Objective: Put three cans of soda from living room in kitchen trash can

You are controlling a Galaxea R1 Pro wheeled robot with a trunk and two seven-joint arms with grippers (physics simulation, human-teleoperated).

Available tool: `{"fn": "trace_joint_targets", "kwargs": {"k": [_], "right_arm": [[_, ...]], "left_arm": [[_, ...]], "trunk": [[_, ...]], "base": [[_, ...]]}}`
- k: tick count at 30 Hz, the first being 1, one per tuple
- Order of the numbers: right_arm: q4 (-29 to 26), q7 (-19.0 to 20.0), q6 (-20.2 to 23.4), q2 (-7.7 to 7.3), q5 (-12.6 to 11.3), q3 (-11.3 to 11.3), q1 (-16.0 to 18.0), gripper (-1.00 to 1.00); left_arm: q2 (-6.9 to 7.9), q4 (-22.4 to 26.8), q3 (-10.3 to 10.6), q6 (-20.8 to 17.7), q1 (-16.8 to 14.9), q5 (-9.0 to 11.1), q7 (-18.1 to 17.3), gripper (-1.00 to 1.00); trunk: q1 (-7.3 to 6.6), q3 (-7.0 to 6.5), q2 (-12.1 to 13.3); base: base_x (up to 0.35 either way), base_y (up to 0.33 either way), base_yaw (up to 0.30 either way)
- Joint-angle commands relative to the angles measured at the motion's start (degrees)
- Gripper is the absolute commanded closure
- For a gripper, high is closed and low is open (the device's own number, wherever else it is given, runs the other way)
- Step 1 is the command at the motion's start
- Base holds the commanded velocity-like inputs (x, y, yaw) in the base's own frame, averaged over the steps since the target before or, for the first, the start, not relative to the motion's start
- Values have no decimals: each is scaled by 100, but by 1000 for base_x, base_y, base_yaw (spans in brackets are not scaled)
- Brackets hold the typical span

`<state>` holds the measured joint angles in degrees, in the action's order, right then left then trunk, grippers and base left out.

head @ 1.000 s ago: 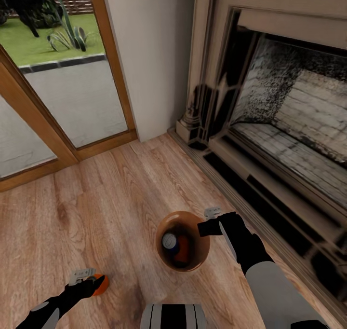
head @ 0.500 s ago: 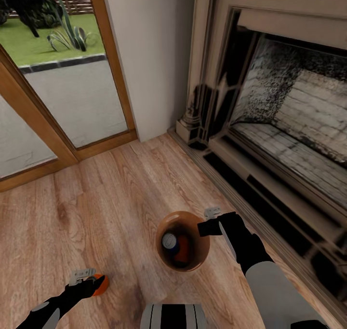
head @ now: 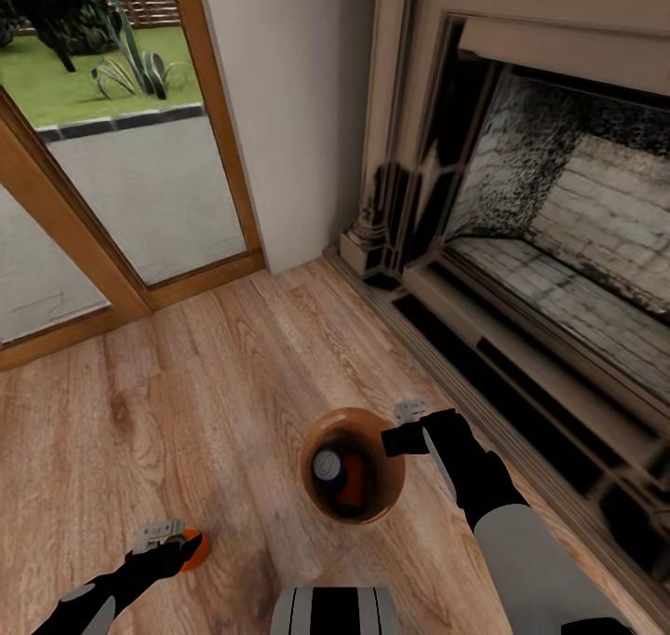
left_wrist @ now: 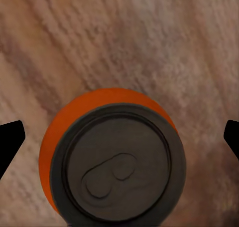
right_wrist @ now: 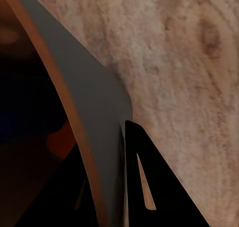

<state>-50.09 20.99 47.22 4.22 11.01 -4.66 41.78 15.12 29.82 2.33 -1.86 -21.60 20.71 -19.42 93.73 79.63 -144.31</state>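
Right gripper [head: 406, 427] pinches the rim of the pale grey, brown-lined round trash can [head: 374, 505], one finger on each side of the wall [right_wrist: 94, 117]. A dark blue soda can [head: 328, 468] and an orange soda can [head: 352, 493] lie inside. Left gripper [head: 172, 544], jaws spread wide, hangs directly above the third orange soda can [left_wrist: 112, 157], standing upright on the reddish wood floor [head: 214, 384] away from the ornate fireplace [head: 558, 244].

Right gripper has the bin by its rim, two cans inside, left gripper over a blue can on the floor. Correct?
Almost. The can under the left gripper is orange, as the left wrist view shows. The right gripper does hold the bin by its rim, two cans inside.
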Motion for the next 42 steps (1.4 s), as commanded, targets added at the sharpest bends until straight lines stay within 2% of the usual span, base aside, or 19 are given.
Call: {"fn": "trace_joint_targets", "kwargs": {"k": [1,40,41,42], "right_arm": [[217,27,15,0,-11,0,-3,100],[218,19,16,9,6,0,-3,100],[218,19,16,9,7,0,-3,100],[218,19,16,9,7,0,-3,100]], "left_arm": [[0,-2,2,-2,1,-1,0,-100],[-9,-20,16,-8,-2,-5,2,-100],[-9,-20,21,-8,0,-5,4,100],[-9,-20,23,-8,0,-5,5,100]], "trunk": [[1,1,0],[1,1,0],[1,1,0],[1,1,0]], "base": [[0,0,0],[0,0,0],[0,0,0],[0,0,0]]}}
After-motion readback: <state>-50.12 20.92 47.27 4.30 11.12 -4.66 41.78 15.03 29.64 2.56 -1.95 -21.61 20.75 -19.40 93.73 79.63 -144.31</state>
